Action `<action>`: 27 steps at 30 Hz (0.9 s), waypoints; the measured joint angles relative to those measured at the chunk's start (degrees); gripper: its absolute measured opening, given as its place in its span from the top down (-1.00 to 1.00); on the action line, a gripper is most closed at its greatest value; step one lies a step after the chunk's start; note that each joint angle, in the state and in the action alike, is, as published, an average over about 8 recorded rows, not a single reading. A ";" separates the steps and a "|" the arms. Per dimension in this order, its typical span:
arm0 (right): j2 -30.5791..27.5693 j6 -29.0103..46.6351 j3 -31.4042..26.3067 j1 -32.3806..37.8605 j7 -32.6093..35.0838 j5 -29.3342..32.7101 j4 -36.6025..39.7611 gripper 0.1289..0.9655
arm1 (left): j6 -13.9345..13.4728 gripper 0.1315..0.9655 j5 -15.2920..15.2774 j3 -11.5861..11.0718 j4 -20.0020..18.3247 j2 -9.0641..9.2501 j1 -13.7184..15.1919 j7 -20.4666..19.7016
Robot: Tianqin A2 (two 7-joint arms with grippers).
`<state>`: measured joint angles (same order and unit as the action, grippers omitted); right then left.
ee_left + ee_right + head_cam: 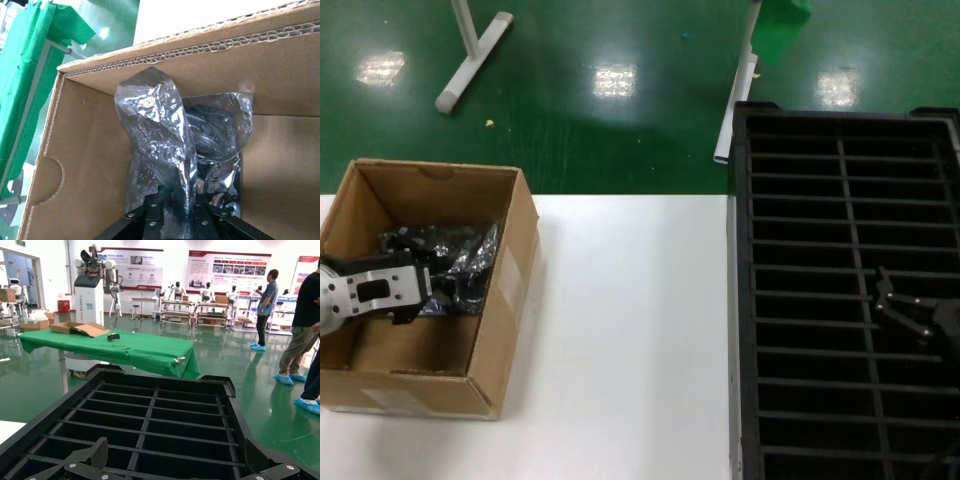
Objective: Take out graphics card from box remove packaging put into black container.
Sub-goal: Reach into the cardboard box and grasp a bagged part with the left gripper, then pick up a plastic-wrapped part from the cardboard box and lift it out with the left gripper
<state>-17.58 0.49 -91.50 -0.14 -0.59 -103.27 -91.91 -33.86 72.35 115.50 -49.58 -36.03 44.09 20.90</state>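
Left gripper (pixel 405 290) is down inside the box (pixel 510 290), its fingers (pixel 150 212) closed on the crinkly grey packaging (pixel 165 150) — the left wrist view shows the bag pinched and bunched up between them, rising as a twisted peak above the finger tips. The graphics card (pixel 210 130) is only a dark shape showing through the plastic; its bracket and outline are hard to make out, and it sits inside the bag, inside the box, near the far wall. In the head view the bag (pixel 460 265) reads as a dark shiny lump against the box's right wall, card not separable from it. Finger bases are cut off at the left wrist frame edge. Right gripper (pixel 905 310) hangs over the black container (pixel 840 200), at the right end of the white table (pixel 630 330); its fingers (pixel 95 455) stand wide apart with nothing between them, only ribbed slots of the container (pixel 155 415) below. Head view shows that gripper dark on dark, hard to read; the right wrist view makes the gap plain but shows only the finger tips. The right wrist view also shows a green-covered bench (pixel 110 347) and people (pixel 267 305) beyond.
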 joint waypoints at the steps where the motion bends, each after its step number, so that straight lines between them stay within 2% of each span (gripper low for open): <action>1: 0.00 0.00 0.00 0.00 0.00 0.00 0.00 -1.00 | -0.02 0.70 -0.17 0.00 -0.28 -0.14 -0.10 -0.33; 11: 0.00 0.00 0.00 0.00 0.00 0.00 0.00 -1.00 | -0.40 0.94 0.00 -0.48 -1.53 -1.00 -0.50 -1.23; 17: 0.00 0.00 0.00 0.00 0.00 0.00 0.00 -1.00 | -1.21 0.95 1.88 -1.32 -1.44 -1.69 -0.29 0.33; 22: 0.00 0.00 0.00 0.00 0.00 0.00 0.00 -1.00 | -2.73 0.97 4.06 -2.25 -2.00 -2.60 0.04 1.65; 27: 0.00 0.00 0.00 0.00 0.00 0.00 0.00 -1.00 | -5.58 0.97 6.31 -3.11 -3.81 -4.19 0.49 2.24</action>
<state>-17.58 0.49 -91.50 -0.14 -0.59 -103.27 -91.91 -39.44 78.65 112.38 -53.39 -40.22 44.58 23.14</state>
